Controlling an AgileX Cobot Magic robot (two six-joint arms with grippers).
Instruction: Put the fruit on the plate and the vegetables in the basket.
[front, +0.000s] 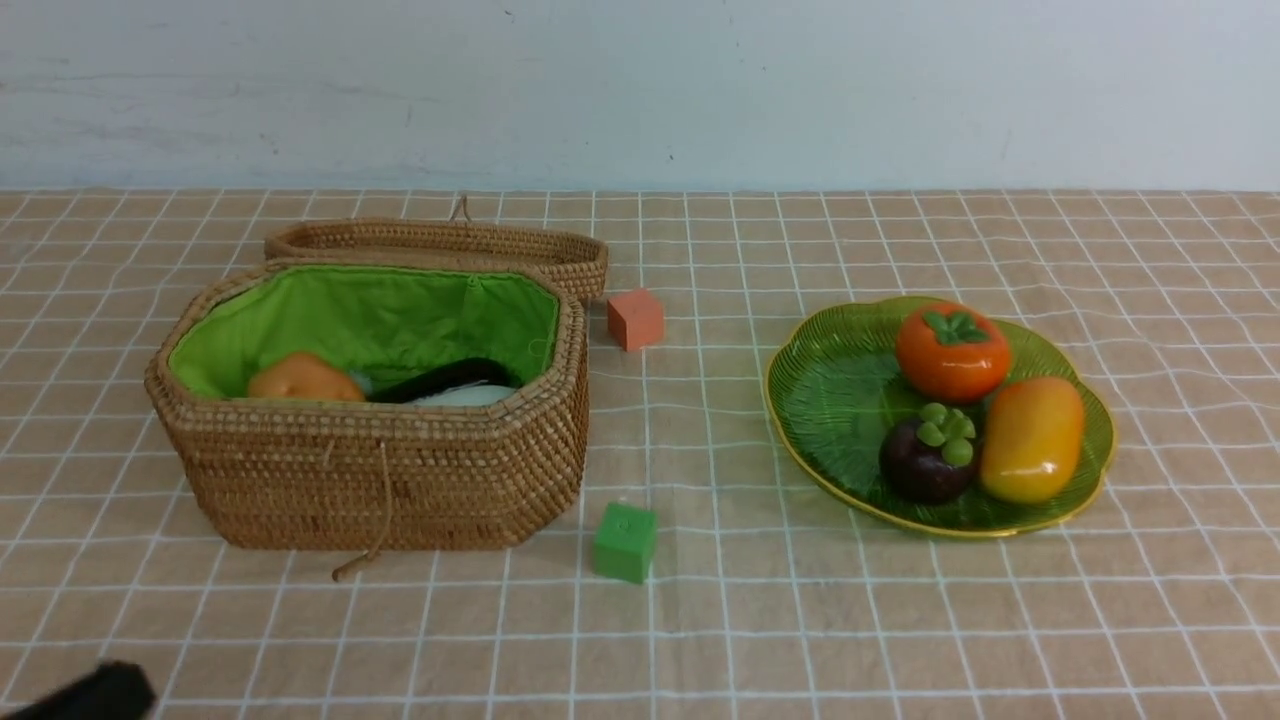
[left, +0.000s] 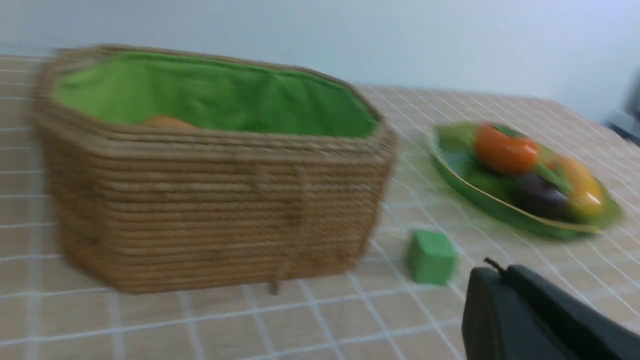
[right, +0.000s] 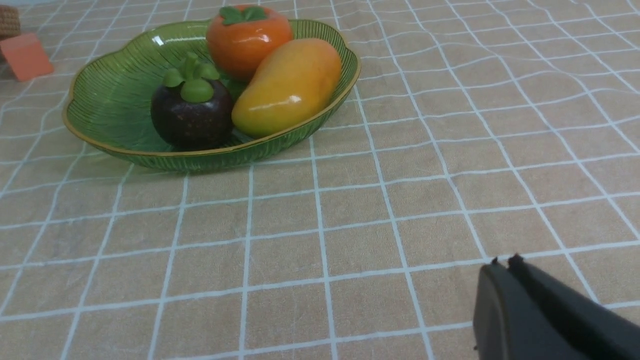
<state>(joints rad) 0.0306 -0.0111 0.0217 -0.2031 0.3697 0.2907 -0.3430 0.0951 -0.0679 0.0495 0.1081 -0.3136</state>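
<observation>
Both grippers, left (left: 492, 272) and right (right: 501, 267), sit near with fingers pressed together, empty; the basket (front: 380, 470) at left holds potato (front: 303, 380), eggplant (front: 450, 377) and radish (front: 465, 396), the plate (front: 830, 400) at right the glossy, probably slippery persimmon (front: 952, 352), mangosteen (front: 928, 455) and mango (front: 1032, 438), best gripped across the middle.

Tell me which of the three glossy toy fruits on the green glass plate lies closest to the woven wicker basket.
The dark purple mangosteen with the green cap: it sits on the basket-facing side of the plate, while the orange persimmon and yellow-orange mango lie farther away.
</observation>
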